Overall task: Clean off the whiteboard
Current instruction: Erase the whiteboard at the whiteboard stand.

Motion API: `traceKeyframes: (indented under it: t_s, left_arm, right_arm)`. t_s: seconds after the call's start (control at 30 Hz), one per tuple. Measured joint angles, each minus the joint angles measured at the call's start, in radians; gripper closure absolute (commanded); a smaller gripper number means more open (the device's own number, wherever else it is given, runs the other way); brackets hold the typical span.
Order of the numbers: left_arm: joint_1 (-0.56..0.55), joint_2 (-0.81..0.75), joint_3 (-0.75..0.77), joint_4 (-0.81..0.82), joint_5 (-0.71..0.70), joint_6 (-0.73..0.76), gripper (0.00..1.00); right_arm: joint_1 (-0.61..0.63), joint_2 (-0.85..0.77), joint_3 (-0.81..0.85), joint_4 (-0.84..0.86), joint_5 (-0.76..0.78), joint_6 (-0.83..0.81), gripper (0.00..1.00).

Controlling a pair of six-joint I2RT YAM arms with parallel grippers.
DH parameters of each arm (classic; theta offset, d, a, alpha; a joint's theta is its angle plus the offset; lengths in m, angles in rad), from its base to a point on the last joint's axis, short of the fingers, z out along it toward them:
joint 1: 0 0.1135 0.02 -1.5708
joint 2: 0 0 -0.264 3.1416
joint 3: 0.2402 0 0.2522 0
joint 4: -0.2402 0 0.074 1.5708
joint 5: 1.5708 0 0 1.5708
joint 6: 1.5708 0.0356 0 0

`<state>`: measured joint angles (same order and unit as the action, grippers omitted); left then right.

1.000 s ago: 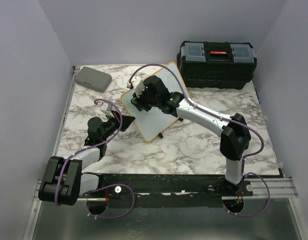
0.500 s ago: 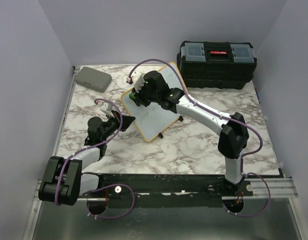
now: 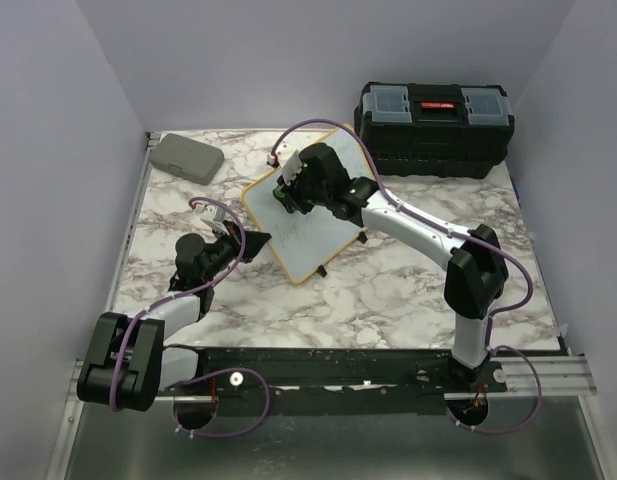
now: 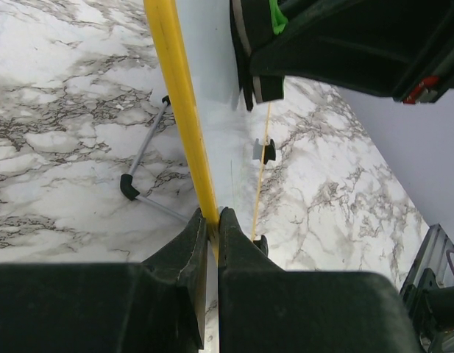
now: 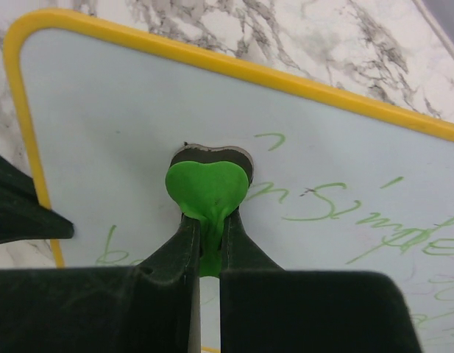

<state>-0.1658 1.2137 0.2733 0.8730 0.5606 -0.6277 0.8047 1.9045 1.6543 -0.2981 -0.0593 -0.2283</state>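
The whiteboard (image 3: 310, 238), white with a yellow frame, stands tilted on the marble table. My left gripper (image 3: 256, 243) is shut on its near left edge; in the left wrist view the jaws (image 4: 212, 217) pinch the yellow frame (image 4: 184, 110). My right gripper (image 3: 286, 192) is shut on a green heart-shaped eraser (image 5: 207, 187), whose dark pad is pressed against the board face (image 5: 123, 110) near its upper left corner. Green handwriting (image 5: 322, 206) lies to the right of the eraser and below it.
A black toolbox (image 3: 433, 128) stands at the back right, close to the board's far corner. A flat grey case (image 3: 187, 157) lies at the back left. The board's wire stand (image 4: 142, 173) rests on the table behind it. Walls close in on three sides.
My right gripper has slid the eraser a little up and to the right across the board's upper part. The left gripper and the board have stayed put.
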Motion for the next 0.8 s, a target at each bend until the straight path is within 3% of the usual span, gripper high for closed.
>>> traceKeyframes:
  t_s: [0.2, 0.43, 0.63, 0.8]
  left_arm:
    - [0.000, 0.000, 0.000, 0.000, 0.001, 0.000, 1.00]
    - [0.000, 0.000, 0.001, 0.000, 0.001, 0.000, 1.00]
    - [0.000, 0.000, 0.001, -0.003, 0.001, 0.000, 1.00]
    - [0.000, 0.000, 0.002, -0.004, 0.000, 0.000, 1.00]
  right_arm:
    - [-0.024, 0.024, 0.071, -0.026, 0.031, 0.011, 0.99]
    - [-0.026, 0.039, 0.103, -0.066, -0.055, -0.011, 0.99]
    - [-0.001, 0.031, 0.058, -0.046, -0.109, -0.054, 0.99]
    - [-0.001, 0.014, 0.014, -0.019, -0.067, -0.050, 0.99]
